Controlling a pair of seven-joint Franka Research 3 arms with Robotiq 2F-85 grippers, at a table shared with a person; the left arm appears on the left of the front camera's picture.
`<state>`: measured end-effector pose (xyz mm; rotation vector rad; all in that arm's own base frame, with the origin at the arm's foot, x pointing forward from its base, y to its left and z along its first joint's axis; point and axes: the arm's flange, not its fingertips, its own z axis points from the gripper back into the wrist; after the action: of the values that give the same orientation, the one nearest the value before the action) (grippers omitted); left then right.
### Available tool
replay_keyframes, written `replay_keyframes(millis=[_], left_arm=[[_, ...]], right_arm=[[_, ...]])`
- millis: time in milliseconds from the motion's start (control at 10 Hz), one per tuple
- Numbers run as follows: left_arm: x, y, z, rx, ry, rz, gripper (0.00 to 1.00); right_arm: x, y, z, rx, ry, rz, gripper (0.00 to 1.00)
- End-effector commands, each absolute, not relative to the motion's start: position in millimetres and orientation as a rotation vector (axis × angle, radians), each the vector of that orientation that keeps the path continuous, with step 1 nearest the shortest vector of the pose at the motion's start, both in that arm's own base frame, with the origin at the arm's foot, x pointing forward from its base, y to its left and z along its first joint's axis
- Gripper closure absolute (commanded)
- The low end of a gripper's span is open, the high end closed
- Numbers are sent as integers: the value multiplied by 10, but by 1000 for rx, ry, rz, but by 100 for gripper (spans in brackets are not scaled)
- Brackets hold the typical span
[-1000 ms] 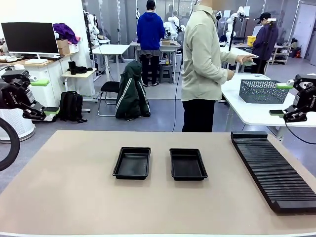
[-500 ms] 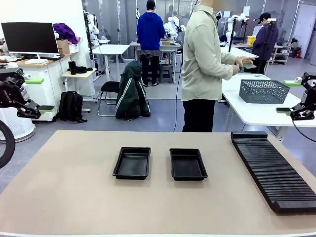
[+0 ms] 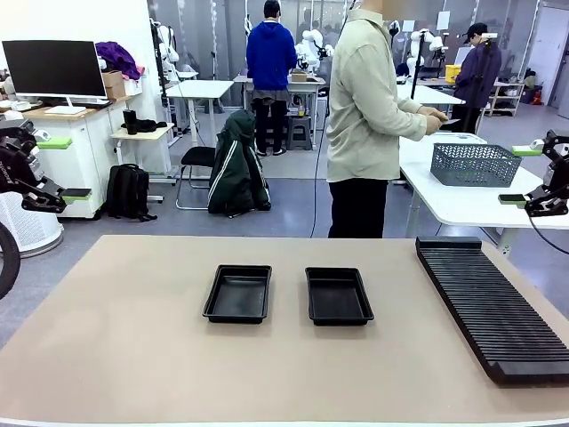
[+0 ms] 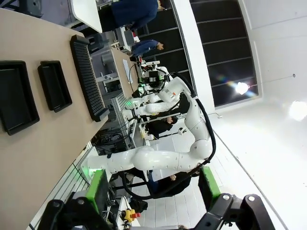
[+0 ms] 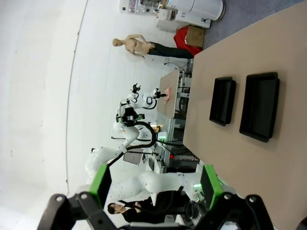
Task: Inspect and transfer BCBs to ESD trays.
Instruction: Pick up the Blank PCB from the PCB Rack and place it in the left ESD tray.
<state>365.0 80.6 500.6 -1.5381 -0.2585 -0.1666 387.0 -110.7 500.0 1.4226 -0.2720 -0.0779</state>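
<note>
1. At the table's left side, our left gripper (image 3: 67, 169) hangs raised off the table, jaws wide, empty.
2. Our right gripper (image 3: 526, 173) hangs likewise at the right, wide, empty.
3. We see 2 ESD trays (image 3: 242, 268) mid-table, side by side, apart.

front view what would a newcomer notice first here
Two empty black ESD trays sit side by side on the table, with a long ribbed black rack along its right side. Beyond it a person stands turned toward a grey mesh basket. The left gripper and right gripper hang open at the picture's edges.
</note>
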Motion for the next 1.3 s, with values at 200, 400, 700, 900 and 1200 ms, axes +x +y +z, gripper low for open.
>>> replay_keyframes(millis=[200,400,700,900,1200], left_arm=[[3538,784,5005,-1501,-289,-129,0],[3523,781,4986,-1503,-303,-103,0],[3490,787,4984,-1501,-322,-87,0],[3463,817,4982,-1490,-340,-70,0],[3432,902,4983,-1499,-347,-61,0]], right_arm=[[3821,-1175,4989,1378,-292,-150,0],[3799,-1227,4967,1379,-299,-169,0],[3796,-1285,4956,1386,-309,-191,0],[3808,-1346,4942,1388,-315,-212,0],[3798,-1387,4969,1393,-315,-216,0]])
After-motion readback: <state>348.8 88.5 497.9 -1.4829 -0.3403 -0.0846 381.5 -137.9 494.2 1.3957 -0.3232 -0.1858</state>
